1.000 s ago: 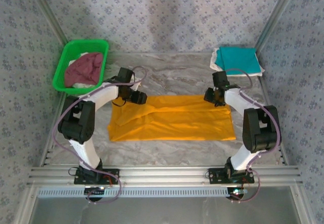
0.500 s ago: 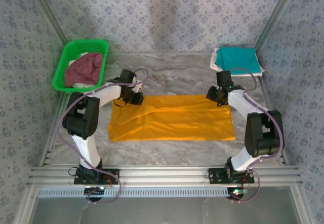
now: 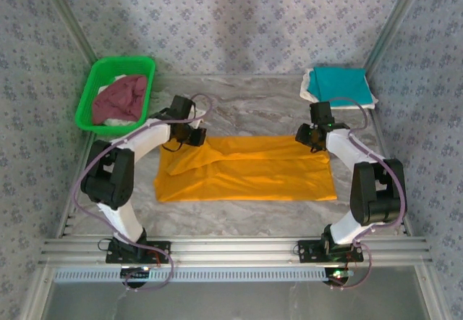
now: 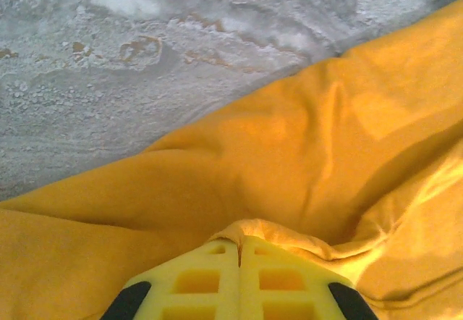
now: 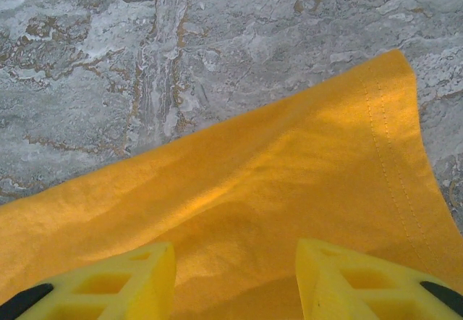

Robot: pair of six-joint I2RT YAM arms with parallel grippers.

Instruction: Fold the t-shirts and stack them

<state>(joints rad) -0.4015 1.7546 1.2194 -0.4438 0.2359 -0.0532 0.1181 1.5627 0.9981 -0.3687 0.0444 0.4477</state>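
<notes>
Folding orange t-shirt (image 3: 246, 169), flat mid-frame on tabletop (image 3: 260, 108). Left jaws pinch its upper-left edge; right jaws part-open over upper-right corner. Next, likely: left carries edge down-frame.

Found bare table (image 3: 253, 106) open along the far side, hemmed at the corners by green basket (image 3: 124, 61) and folded teal t-shirt (image 3: 338, 84).

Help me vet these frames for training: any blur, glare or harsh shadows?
Top external: sharp, evenly lit, soft shadow on the back wall. Left wrist: table looks soft, shirt has a bright patch lower right and dark folds by the left pincer gripping it. Right wrist: crisp, hem stitching readable, mild shading near the open right pincer.
</notes>
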